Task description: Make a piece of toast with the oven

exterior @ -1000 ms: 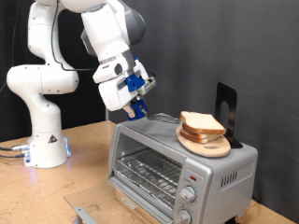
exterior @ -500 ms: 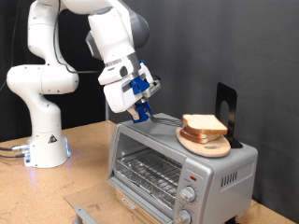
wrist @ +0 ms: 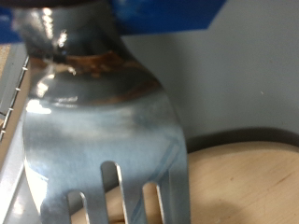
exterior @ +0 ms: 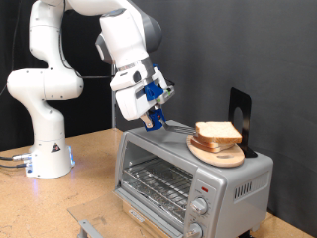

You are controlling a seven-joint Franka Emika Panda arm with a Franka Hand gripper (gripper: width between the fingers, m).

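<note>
My gripper (exterior: 153, 114) is shut on a metal fork (exterior: 176, 126) and holds it just above the top of the silver oven (exterior: 188, 177). The tines point towards the exterior view's right, close to a stack of pale bread slices (exterior: 218, 132) on a round wooden board (exterior: 216, 152) on the oven's top. The piece of toast cannot be told apart within the stack. The wrist view shows the fork (wrist: 103, 121) up close, its tines over the edge of the board (wrist: 248, 182). The oven's wire rack (exterior: 154, 183) is bare.
A black upright stand (exterior: 240, 117) sits behind the board on the oven top. The oven's two knobs (exterior: 201, 208) are at its front right. The arm's white base (exterior: 48, 149) stands at the exterior view's left. A grey bar (exterior: 87, 226) lies by the bottom edge.
My gripper has moved to the exterior view's right with the fork, bringing the tines closer to the bread stack. The top bread slice has shifted slightly right; the board and oven have not moved.
</note>
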